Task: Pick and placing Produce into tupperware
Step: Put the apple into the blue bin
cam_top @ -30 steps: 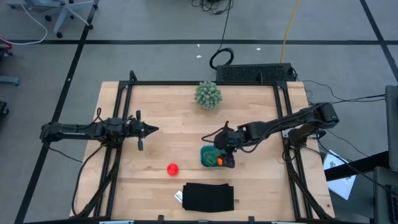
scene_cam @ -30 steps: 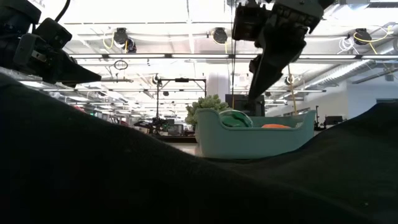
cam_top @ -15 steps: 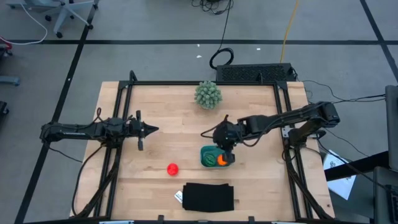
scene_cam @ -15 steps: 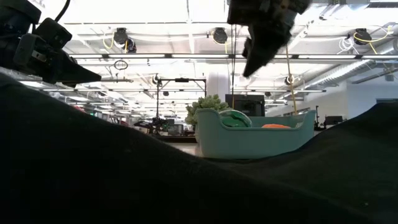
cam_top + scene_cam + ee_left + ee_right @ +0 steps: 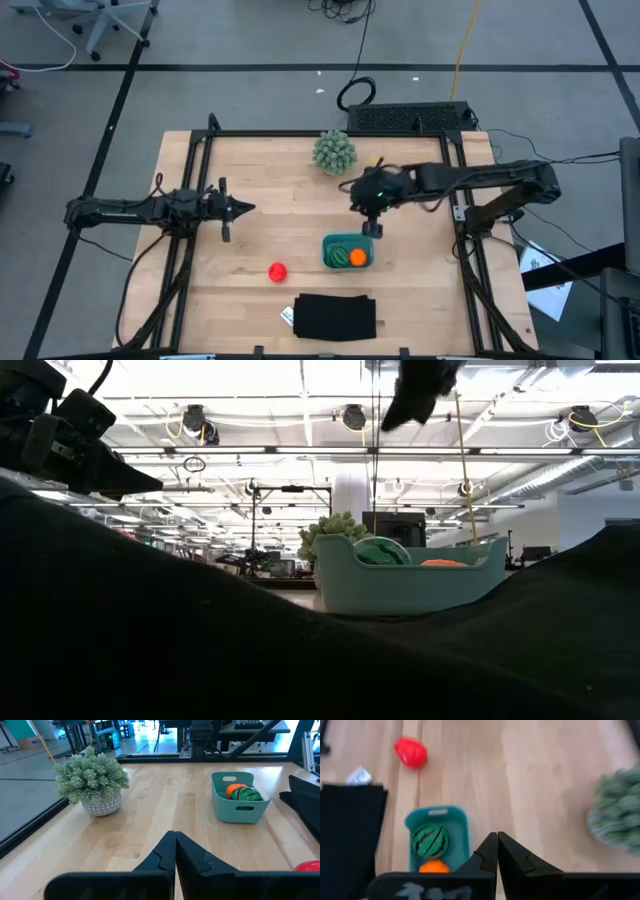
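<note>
teal tupperware (image 5: 348,252) sits near the table's front, right of centre, shallow with rounded corners, a slot handle in one short end. its long axis runs left-right in the high view. inside: dark green striped melon ball (image 5: 342,256) on the left, orange ball (image 5: 358,258) on the right, touching. red tomato ball (image 5: 277,271) lies on bare wood to the left of the tupperware, apart from it.

right gripper (image 5: 368,229) hangs just beyond the tupperware's far edge, fingers pressed together, holding nothing. a second ago it was low over the container; since then it has risen and drawn back toward the far side.

left gripper (image 5: 243,208) waits at mid-left, fingers together, empty.
</note>
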Controlling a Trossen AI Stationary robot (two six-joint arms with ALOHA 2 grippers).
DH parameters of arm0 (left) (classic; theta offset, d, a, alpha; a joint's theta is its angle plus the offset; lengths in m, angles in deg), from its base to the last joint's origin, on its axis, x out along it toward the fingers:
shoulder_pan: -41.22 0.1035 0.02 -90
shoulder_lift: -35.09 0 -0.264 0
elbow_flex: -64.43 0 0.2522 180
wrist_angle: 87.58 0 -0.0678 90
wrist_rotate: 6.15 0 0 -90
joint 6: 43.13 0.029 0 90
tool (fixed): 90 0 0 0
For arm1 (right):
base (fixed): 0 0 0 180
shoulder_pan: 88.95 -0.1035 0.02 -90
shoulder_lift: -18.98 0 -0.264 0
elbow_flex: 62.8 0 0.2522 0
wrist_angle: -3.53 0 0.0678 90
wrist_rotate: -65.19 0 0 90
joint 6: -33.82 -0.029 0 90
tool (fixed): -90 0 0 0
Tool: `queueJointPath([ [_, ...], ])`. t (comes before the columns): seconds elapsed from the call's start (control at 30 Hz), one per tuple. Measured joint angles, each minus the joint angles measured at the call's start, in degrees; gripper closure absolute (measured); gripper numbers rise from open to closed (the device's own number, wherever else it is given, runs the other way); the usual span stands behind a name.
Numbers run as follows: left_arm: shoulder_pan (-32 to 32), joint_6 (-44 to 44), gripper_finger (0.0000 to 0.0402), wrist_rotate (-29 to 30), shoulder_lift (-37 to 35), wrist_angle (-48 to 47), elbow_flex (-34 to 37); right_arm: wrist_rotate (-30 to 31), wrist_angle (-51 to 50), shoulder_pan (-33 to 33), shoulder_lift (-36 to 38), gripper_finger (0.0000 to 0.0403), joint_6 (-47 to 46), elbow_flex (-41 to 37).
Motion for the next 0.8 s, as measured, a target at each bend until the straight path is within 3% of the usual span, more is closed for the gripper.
queueJointPath([
  [0.23, 0.0, 0.0, 0.0396, 0.0, 0.0, 0.0, 0.0, 0.2, 1.1, 2.8, 8.8, 0.0403, 2.3, 0.0],
  [0.4, 0.0, 0.0, 0.0396, 0.0, 0.0, 0.0, 0.0, 4.2, -1.1, 4.9, 15.7, 0.0403, 2.9, -0.5],
  [0.8, 0.0, 0.1, 0.0396, 0.6, 0.0, 0.0, 0.0, 4.0, 8.8, 5.3, 33.2, 0.0403, 2.4, -15.7],
])
